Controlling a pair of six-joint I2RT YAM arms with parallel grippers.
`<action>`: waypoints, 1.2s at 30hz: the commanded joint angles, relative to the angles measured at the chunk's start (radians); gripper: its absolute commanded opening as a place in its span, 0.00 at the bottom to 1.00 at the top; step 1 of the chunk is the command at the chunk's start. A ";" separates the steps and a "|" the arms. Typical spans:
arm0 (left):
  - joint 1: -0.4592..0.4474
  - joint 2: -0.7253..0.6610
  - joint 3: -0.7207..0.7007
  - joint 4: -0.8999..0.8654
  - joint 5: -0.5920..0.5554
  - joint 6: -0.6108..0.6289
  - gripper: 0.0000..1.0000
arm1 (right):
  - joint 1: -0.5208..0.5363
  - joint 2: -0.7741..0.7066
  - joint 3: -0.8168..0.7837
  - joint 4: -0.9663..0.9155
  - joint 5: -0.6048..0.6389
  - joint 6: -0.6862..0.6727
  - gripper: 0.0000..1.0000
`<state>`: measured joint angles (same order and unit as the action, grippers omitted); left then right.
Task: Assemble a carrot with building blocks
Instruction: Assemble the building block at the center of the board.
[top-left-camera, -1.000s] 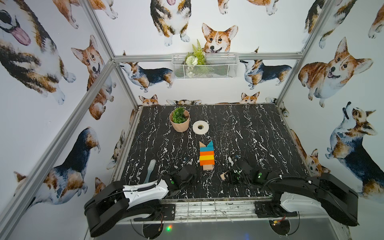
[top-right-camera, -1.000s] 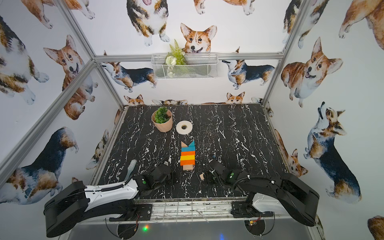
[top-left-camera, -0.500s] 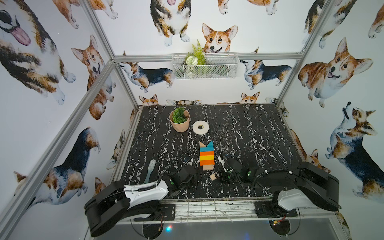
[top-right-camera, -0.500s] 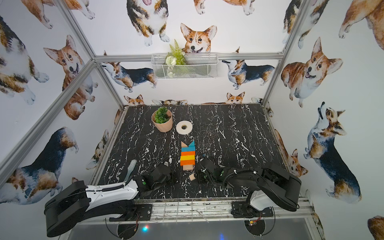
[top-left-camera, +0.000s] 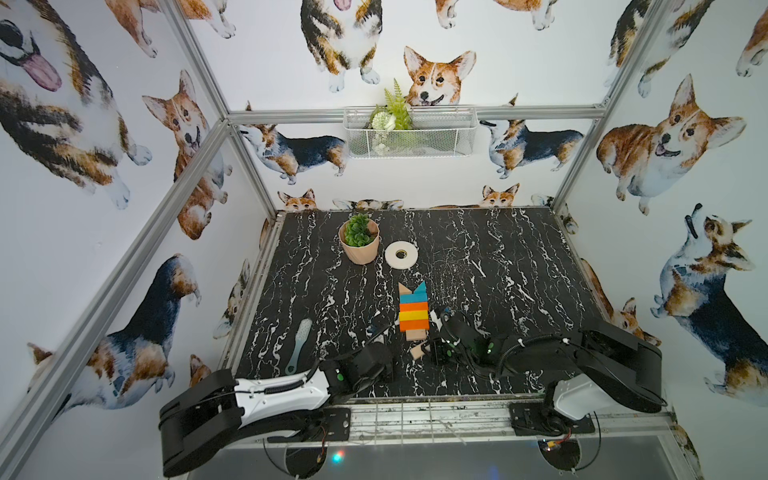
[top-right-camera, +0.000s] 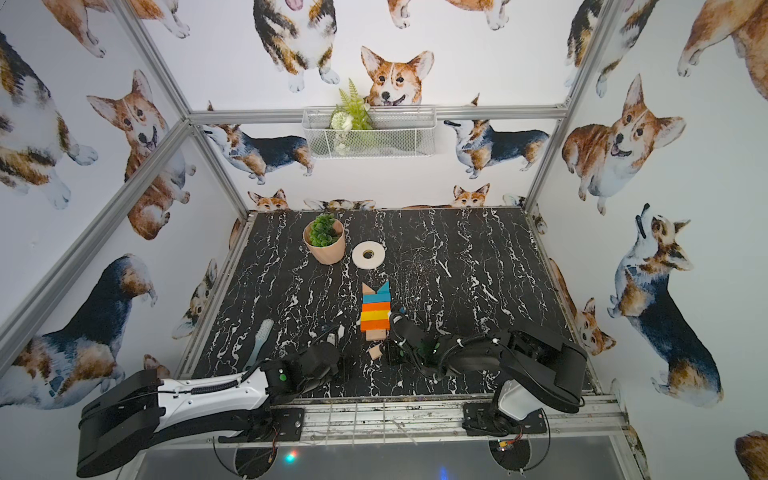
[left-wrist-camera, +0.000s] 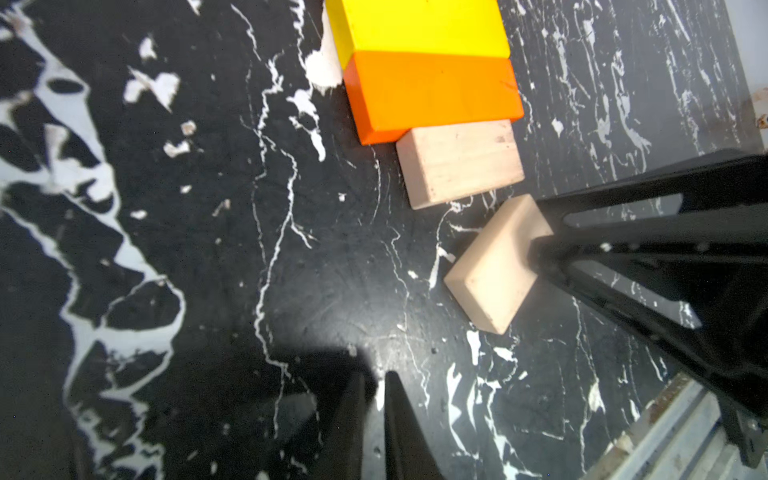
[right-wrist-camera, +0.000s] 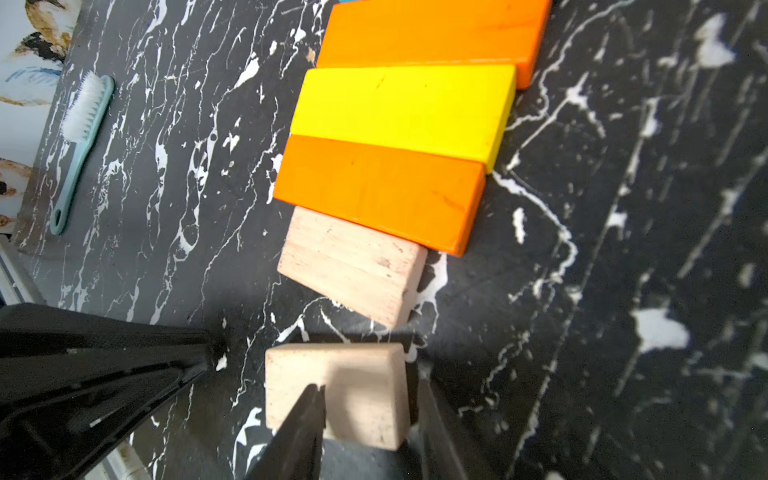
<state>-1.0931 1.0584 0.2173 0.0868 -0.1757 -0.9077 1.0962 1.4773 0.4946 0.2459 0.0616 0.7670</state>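
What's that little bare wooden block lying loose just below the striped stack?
The loose plain-wood block is a small, pale, unpainted rectangle with rounded edges. It sits askew, just apart from the carrot's wooden end, over the black marbled table. The right gripper's fingers are at it; a grip cannot be confirmed.

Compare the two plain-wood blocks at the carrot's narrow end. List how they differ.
The joined plain-wood rectangle touches the orange bar; the loose plain-wood rectangle lies apart. The joined one runs parallel to that bar; the loose one sits skewed. The right gripper is at the loose one, not the joined one. Both are short bare-wood blocks.
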 joint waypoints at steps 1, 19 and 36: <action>-0.010 0.059 0.017 0.033 -0.033 -0.024 0.15 | 0.007 -0.094 -0.017 -0.122 0.042 0.026 0.45; -0.045 0.186 0.050 0.117 -0.052 -0.044 0.00 | 0.019 -0.061 -0.048 -0.073 0.017 0.018 0.00; -0.046 0.171 0.044 0.095 -0.085 -0.045 0.00 | 0.052 0.084 0.023 -0.003 -0.027 0.030 0.00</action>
<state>-1.1381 1.2350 0.2649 0.2367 -0.2344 -0.9421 1.1404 1.5665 0.5159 0.3325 0.0494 0.7845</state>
